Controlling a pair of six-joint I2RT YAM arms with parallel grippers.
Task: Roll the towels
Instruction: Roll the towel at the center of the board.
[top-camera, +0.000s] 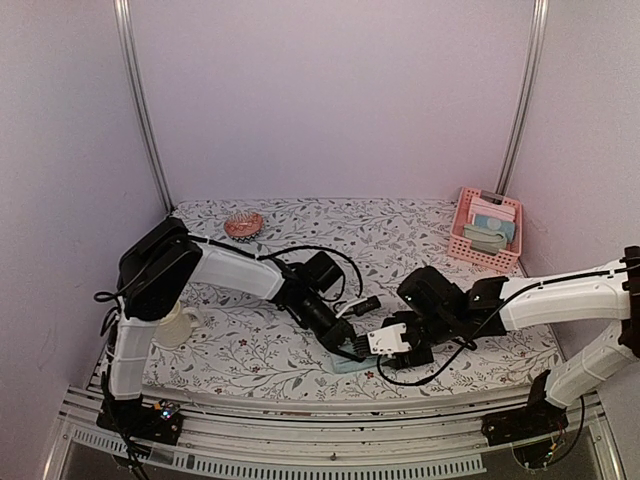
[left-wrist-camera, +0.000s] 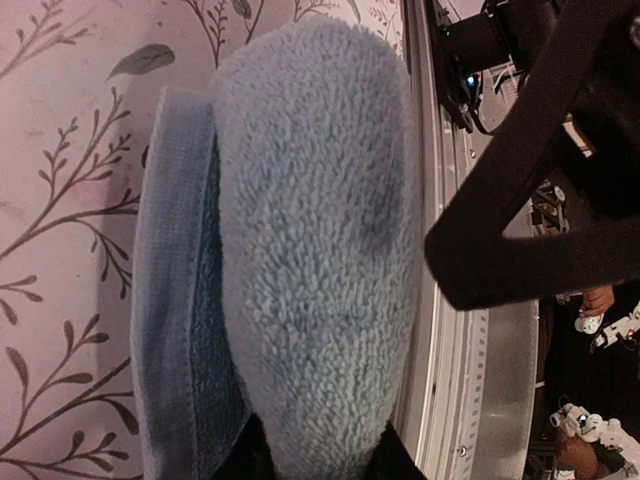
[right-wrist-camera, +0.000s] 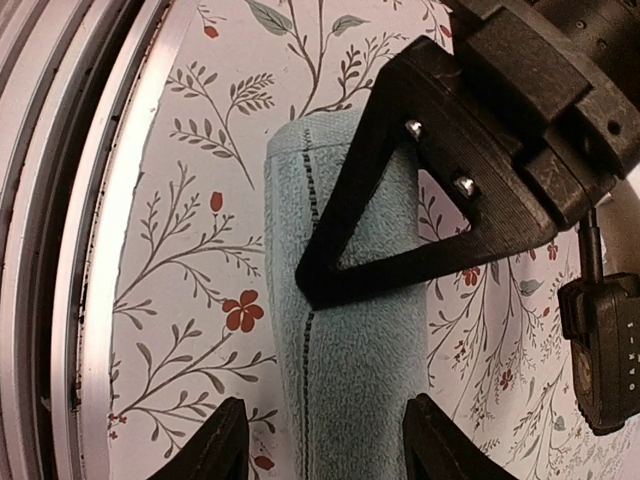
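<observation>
Overhead, pale walls (top-camera: 330, 100) enclose the floral tablecloth (top-camera: 240, 345). At its near edge lies the light blue towel (right-wrist-camera: 350, 350), rolled, its long axis parallel to that edge, one end toward each arm. My left gripper (left-wrist-camera: 320, 465) clamps the roll. My right gripper (right-wrist-camera: 320, 440) straddles the opposite end, fingers spread and unclenched.

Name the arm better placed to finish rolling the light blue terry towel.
Left, probably. The left gripper is already closed on the partly rolled light blue terry towel, which is pinched in its jaws. The right gripper only straddles the towel with its jaws open wide, so it would have to close first.
</observation>
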